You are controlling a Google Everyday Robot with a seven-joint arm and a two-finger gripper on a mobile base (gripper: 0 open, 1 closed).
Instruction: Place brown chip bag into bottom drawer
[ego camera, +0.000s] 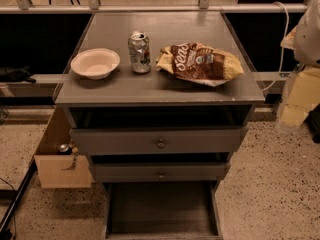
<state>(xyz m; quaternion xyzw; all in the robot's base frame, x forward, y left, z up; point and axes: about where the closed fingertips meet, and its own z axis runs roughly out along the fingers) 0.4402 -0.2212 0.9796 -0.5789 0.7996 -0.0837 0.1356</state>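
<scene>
Logged brown chip bag lying flat just right of the silver soda can, close but not touching (white script up, same grey cabinet top), with a pale bowl near the can's left. Noted bottom drawer pulled open straight below the can, under two knobbed upper drawers, both slightly ajar. Marked gripper well right of the can, past the cabinet edge, apart from the bag (wide open).
</scene>
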